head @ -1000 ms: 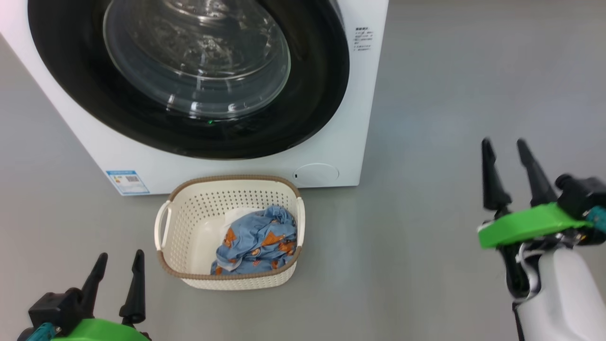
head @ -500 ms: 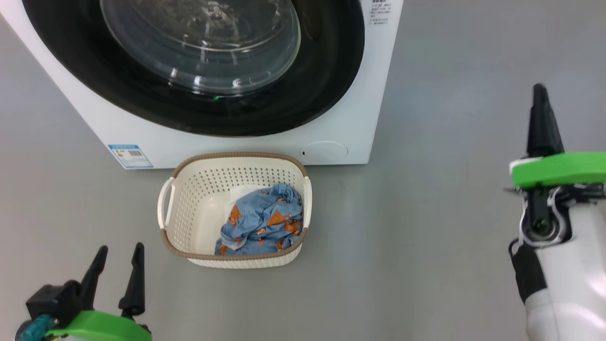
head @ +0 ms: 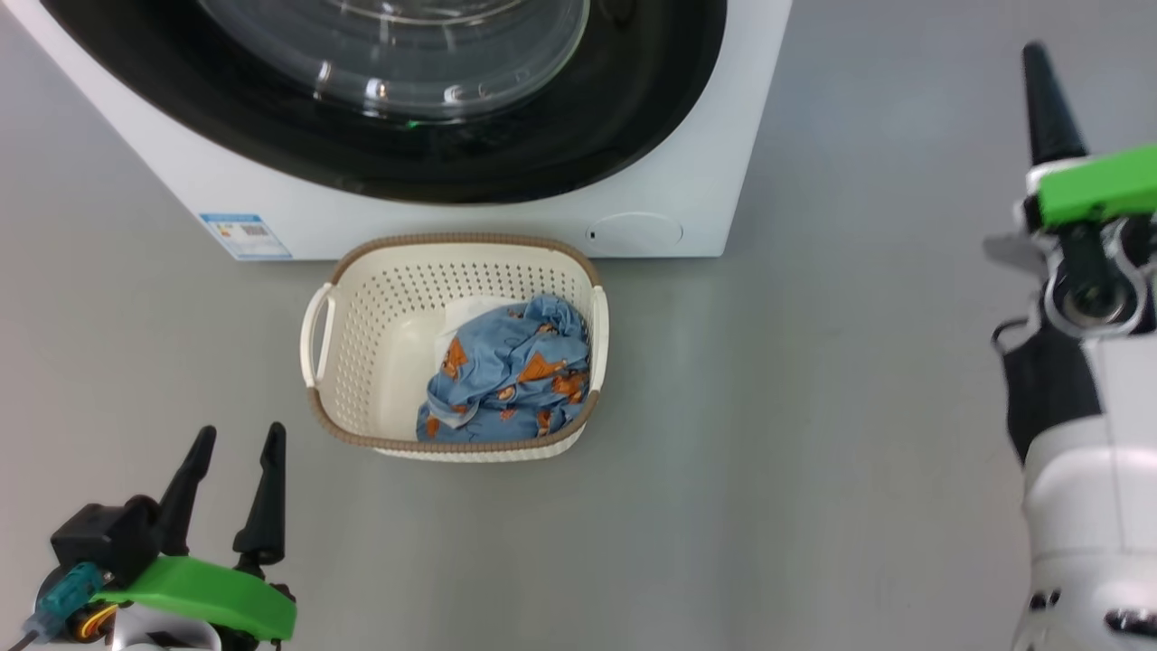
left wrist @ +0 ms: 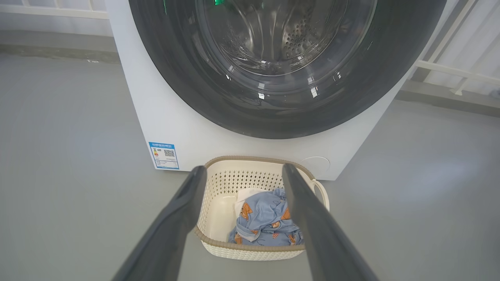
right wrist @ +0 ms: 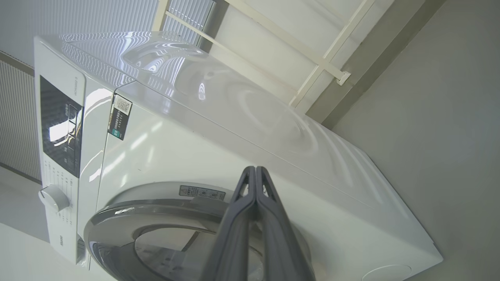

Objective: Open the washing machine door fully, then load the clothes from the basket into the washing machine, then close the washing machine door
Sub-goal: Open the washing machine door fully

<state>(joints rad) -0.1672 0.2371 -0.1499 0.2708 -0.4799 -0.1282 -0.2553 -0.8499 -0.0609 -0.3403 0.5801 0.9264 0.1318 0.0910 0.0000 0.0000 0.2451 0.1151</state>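
Left claw (head: pixel 240 430): spread.
Right claw (head: pixel 1037 54): pressed together, empty.
Basket (head: pixel 389 289): ahead-right of left claw, holding clothes (head: pixel 506 380).
Washing machine door (head: pixel 587 154): closed, left of right claw.

The door (head: pixel 633 108) is glossy black around clear glass, the washer (head: pixel 362 231) glossy white. The basket (head: pixel 362 307) is perforated plastic, holding soft cloth (head: pixel 515 380).
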